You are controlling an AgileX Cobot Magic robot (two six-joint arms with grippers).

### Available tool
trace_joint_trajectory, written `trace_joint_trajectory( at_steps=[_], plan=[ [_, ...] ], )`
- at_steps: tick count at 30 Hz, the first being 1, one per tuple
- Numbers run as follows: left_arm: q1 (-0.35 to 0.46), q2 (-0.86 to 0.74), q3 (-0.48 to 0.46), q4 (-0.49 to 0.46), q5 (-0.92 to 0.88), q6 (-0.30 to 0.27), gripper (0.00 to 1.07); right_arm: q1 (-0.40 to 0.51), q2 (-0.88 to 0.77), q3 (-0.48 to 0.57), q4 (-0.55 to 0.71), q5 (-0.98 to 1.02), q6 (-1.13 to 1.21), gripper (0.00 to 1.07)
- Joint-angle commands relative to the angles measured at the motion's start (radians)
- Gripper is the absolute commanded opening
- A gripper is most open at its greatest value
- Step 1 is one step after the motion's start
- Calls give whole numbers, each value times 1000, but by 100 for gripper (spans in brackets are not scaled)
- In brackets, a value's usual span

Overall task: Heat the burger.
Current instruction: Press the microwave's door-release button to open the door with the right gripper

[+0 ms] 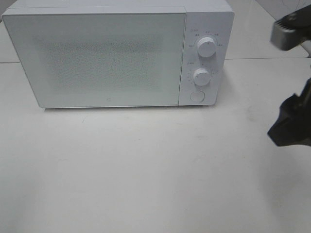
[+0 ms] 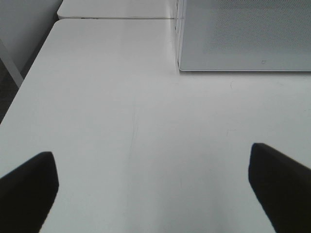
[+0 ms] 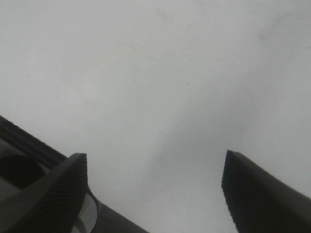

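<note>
1. While the burger is showing in none of the three views, the white microwave oven (image 1: 112, 58) is sitting at 12 o'clock on the table (image 1: 146, 170) with its door (image 1: 97, 60) fully closed. The burger may be lying behind that frosted door, but I cannot tell.
2. From the high camera, the right gripper (image 1: 290, 121) is hanging at the 3 o'clock edge of the view, well apart from the oven. The control panel (image 1: 206, 29) is lying toward about 10 o'clock from it.
3. Its wrist view is showing the right gripper (image 3: 153, 165) with jaws spread wide, holding nothing, and facing only bare tabletop.
4. The left gripper (image 2: 151, 160) is sitting outside the high view. Its own camera is showing its jaws wide apart and empty, with the oven's front corner (image 2: 243, 39) lying ahead toward 1 o'clock.
5. Judging from this, the right arm is standing nearer the panel. The two knobs (image 1: 207, 47) and the round button (image 1: 197, 95) beneath them are facing the table's front, so the coming move is probably turning on a reach from 3 o'clock in toward that panel.
</note>
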Motion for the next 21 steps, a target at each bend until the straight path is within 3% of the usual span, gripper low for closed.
trace_joint_trajectory(
  at_steps=[1, 4, 6, 9, 21],
  plan=[
    [-5, -20, 1, -1, 3, -8, 101, -46, -170, 41, -45, 19, 10, 76],
    [-5, -20, 1, -1, 3, -8, 101, -67, -211, 51, -45, 25, 10, 76],
    [-5, -20, 1, -1, 3, -8, 101, -170, -370, 99, -45, 53, -4, 76],
    [-5, -20, 1, -1, 3, -8, 101, -244, -482, 137, -49, 72, -4, 76],
    [-5, -20, 1, -1, 3, -8, 101, -453, -906, 296, -49, 86, -4, 76]
  ],
)
